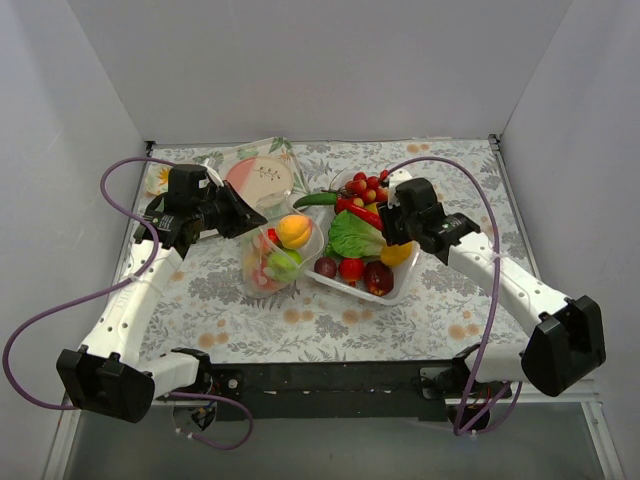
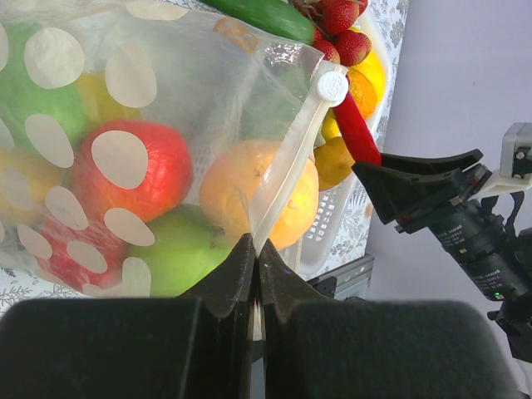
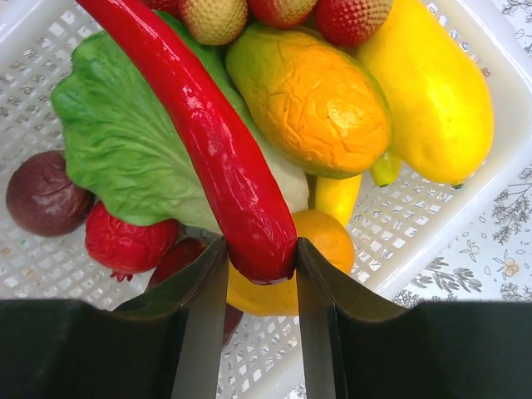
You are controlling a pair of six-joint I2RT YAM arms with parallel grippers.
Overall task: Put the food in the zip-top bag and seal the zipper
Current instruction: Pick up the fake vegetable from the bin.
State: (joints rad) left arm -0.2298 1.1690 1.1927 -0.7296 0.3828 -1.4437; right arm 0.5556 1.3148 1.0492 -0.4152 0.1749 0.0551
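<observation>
Snugly between right jaws, glossy tapered chili (image 3: 218, 158)

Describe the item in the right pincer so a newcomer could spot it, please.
Look in the white perforated plastic tray. Lying across the green lettuce leaf is a long glossy red chilli pepper, its blunt end in the right pincer; it is the only long, thin red piece there.
</observation>
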